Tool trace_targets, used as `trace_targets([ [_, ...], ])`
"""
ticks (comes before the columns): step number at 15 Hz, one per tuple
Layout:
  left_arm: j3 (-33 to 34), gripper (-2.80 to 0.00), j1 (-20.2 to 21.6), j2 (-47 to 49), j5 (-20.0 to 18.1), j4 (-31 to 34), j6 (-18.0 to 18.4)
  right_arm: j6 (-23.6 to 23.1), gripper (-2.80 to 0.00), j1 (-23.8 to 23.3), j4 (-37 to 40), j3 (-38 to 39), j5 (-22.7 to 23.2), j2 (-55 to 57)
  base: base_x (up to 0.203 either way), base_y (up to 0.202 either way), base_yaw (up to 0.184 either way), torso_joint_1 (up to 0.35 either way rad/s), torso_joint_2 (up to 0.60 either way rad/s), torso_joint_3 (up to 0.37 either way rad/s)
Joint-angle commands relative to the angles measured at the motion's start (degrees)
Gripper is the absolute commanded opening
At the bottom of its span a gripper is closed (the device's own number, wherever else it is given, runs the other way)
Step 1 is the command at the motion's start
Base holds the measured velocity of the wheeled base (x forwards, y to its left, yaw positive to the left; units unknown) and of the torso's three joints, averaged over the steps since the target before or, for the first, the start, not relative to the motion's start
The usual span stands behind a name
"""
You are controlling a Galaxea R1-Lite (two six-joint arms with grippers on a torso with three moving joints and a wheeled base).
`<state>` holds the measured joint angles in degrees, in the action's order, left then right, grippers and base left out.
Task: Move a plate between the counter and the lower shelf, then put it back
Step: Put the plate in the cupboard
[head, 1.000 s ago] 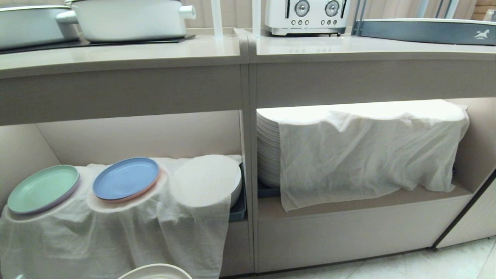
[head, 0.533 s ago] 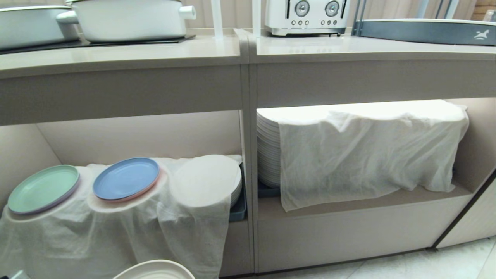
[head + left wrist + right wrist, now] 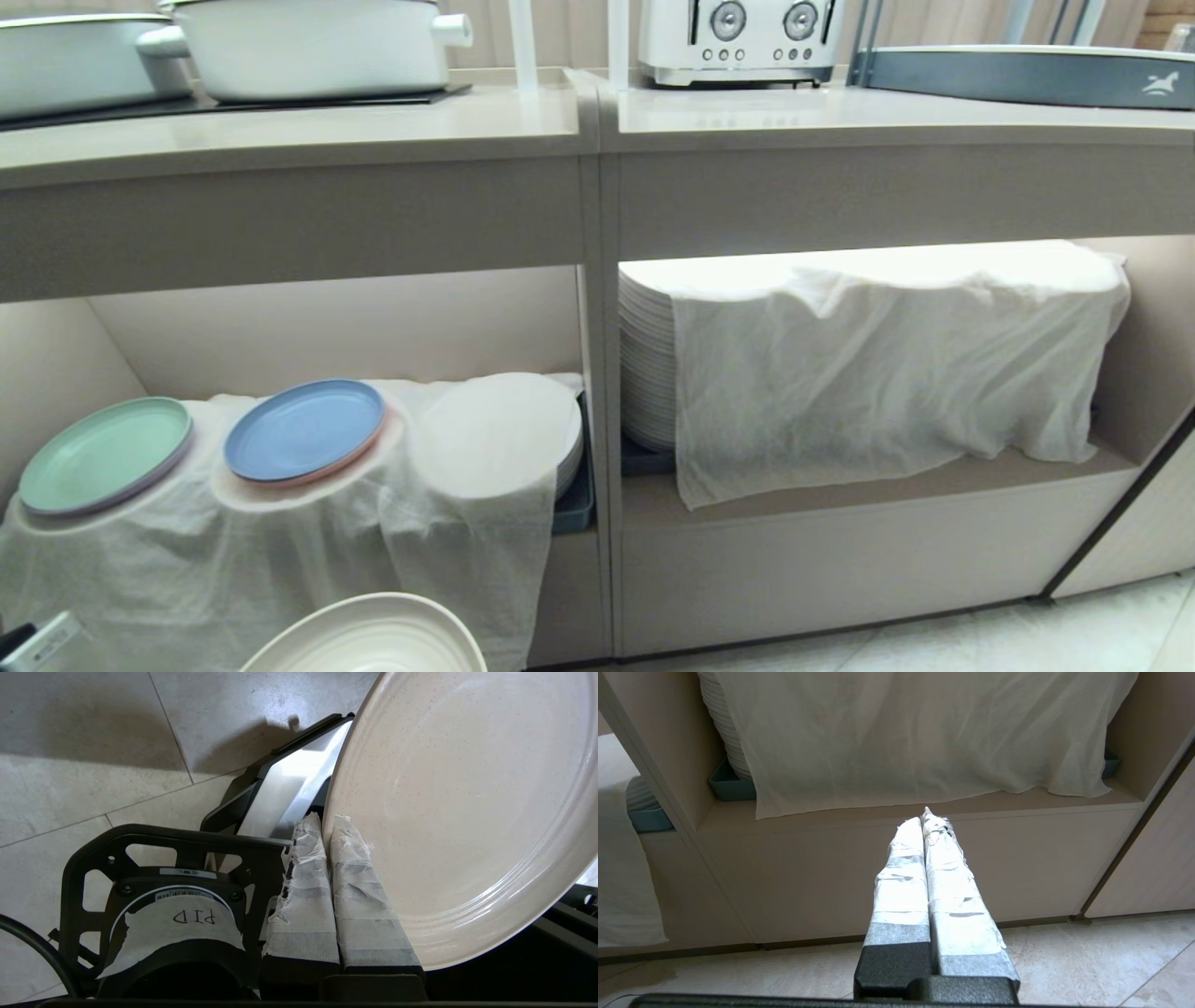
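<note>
My left gripper [image 3: 327, 823] is shut on the rim of the cream plate [image 3: 467, 812], one taped finger on each face, over the tiled floor. In the head view the plate [image 3: 373, 635] shows at the bottom edge, below and in front of the lower shelf [image 3: 327, 322]. On that shelf a mint-green plate [image 3: 103, 455] and a blue plate [image 3: 303, 429] lie on cloth-draped stacks. The counter [image 3: 373, 121] runs above it. My right gripper [image 3: 927, 819] is shut on nothing and hangs parked before the neighbouring bay.
White pots [image 3: 317, 42] stand on a black panel on the counter. A white toaster [image 3: 738, 37] sits on the adjoining section. A tall white plate stack [image 3: 644, 364] under cloth fills the right bay. The draped cloth [image 3: 280, 560] hangs over the lower shelf's front.
The cream plate has risen from the bottom edge of the head view, and more of it shows. Part of my left arm has come into the bottom left corner.
</note>
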<state>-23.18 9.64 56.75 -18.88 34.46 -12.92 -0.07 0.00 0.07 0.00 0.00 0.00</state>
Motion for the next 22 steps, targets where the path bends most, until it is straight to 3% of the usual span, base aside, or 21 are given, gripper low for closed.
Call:
trace_targets([
  [1,-1.1,-2.80,0.0,2.5,-0.1,0.2,-0.1,0.0,-2.80,0.0,0.0,0.0,0.0,0.0,0.000,0.000,0.000,0.000,0.00,0.000],
  [12,-5.9,-2.80,-1.7,20.0,-1.2,-10.3,-0.9,0.0,-2.80,0.0,0.0,0.0,0.0,0.0,0.000,0.000,0.000,0.000,0.00,0.000],
  [20,-16.3,-2.80,-9.4,35.1,-0.3,-19.0,-9.8,0.0,-2.80,0.0,0.0,0.0,0.0,0.0,0.000,0.000,0.000,0.000,0.00,0.000],
  [22,-17.2,-2.80,-11.5,38.2,1.3,-22.2,-13.7,0.0,-2.80,0.0,0.0,0.0,0.0,0.0,0.000,0.000,0.000,0.000,0.00,0.000],
])
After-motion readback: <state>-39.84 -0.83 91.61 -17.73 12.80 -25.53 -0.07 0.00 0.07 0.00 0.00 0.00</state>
